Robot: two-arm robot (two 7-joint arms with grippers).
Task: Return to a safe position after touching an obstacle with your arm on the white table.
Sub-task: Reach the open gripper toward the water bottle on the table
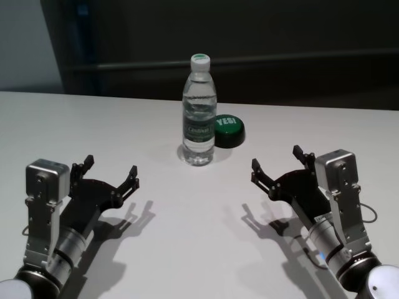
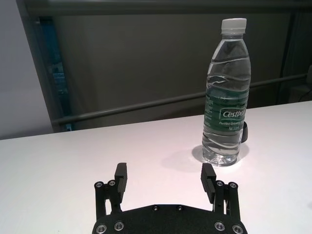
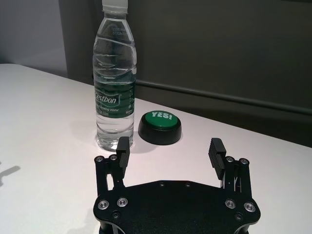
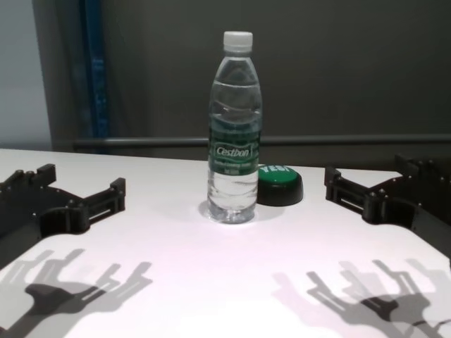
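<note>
Presently, head view: bottle (image 1: pixel 199 112) upright at 12 o'clock on white table (image 1: pixel 81 131), green button (image 1: pixel 228 130) just beside at its 3 o'clock. Left gripper (image 1: pixel 110 172) at 8, right gripper (image 1: pixel 278 164) at 4, both spread wide, empty, well clear. Wrist and chest views: same. Judged withdrawn; little left.

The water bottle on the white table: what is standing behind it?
Behind the water bottle, toward the robot's right, a low green button on a black base stands on the white table. The bottle covers the button's near left edge.
</note>
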